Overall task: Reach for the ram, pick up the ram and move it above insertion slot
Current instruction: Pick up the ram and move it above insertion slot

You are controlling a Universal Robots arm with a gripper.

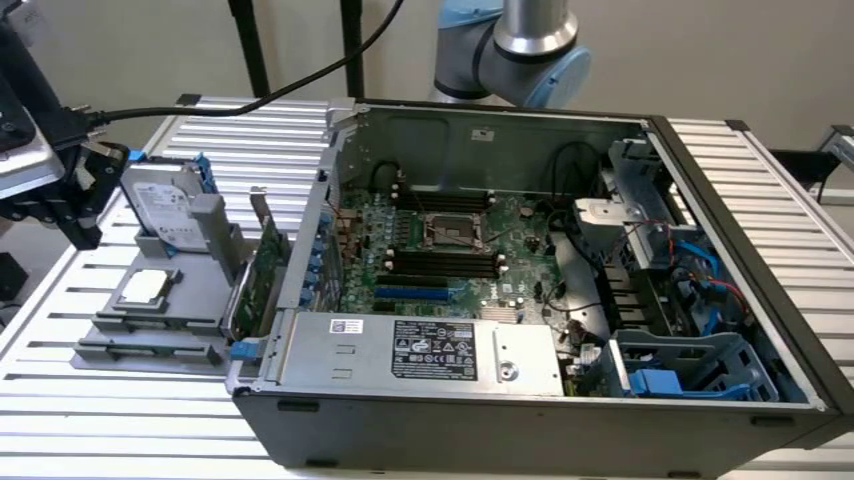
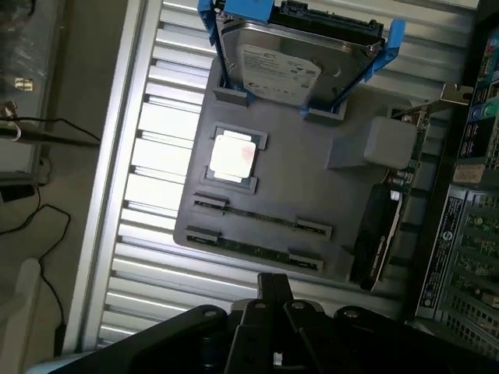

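At the upper left of the exterior view, my hand (image 1: 67, 200) hung near the hard drive (image 1: 167, 205), which stood in a blue-edged bracket on the grey fixture tray (image 1: 194, 295). My hand was pressed together, with nothing in it. The ram (image 2: 253, 249) lay on edge at the tray's end farthest from the hard drive, toward the lower left of the exterior view, with its ends seated in small grey holders. It was not in my grasp. A second thin stick (image 2: 265, 218) lay parallel, just beside the ram. A processor chip (image 2: 232, 156) sat in a square recess between the sticks and the hard drive. An upright green expansion card (image 1: 267, 265) stood at the tray's side toward the open computer case (image 1: 534, 420). Tray and case both rested on the slatted metal bench (image 1: 80, 420). At the centre of the exterior view, the motherboard (image 1: 514, 225) showed dark memory slots (image 1: 441, 262).
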